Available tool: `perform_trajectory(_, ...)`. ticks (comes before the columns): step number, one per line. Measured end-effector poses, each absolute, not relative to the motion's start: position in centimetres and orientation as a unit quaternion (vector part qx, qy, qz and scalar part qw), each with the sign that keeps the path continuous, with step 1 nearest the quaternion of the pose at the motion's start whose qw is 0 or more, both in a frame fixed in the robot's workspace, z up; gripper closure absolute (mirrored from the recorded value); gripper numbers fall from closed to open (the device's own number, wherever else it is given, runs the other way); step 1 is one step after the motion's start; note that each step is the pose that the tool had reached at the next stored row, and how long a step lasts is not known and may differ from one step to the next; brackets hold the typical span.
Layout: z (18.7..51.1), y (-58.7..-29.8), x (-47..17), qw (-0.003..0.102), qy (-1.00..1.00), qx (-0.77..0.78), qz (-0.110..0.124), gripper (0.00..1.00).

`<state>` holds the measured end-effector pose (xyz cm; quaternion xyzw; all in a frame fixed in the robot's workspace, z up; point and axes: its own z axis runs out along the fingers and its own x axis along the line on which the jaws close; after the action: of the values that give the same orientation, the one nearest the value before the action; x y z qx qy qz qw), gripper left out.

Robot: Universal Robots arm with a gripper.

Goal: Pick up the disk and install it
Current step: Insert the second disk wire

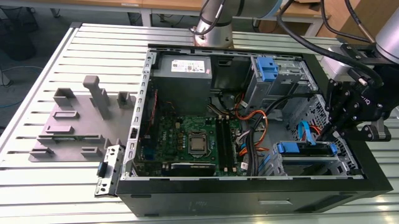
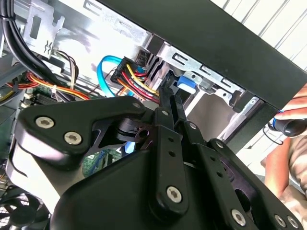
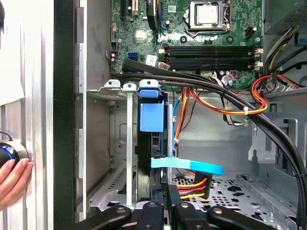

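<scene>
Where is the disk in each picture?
Exterior view: the disk sits in the drive cage at that view's right.
First wrist view: the disk stands edge-on in the cage.
Second wrist view: the disk peeks out beyond the gripper.
Shared landmark: the light blue cable.

Bright, even light; soft shadows; focus mostly sharp.

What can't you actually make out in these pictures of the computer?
Disk: edge-on in the first wrist view, flat faces hidden by the cage.
Whether it is fully seated: the tool blocks the second wrist view.
Hand and round object beside it: cut off by the first wrist view's edge.
</scene>
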<state>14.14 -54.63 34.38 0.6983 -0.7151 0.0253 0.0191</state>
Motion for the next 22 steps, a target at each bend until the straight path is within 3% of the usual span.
perform_trajectory(11, 34.06, -54.64, 13.92, 0.023, -0.714, 0.699, 0.03, 0.84)
perform_trajectory(16, 33.96, -54.64, 13.91, 0.033, -0.713, 0.7, 0.04, 0.84)
perform_trajectory(22, 33.86, -54.63, 13.75, 0.034, -0.711, 0.701, 0.041, 0.84)
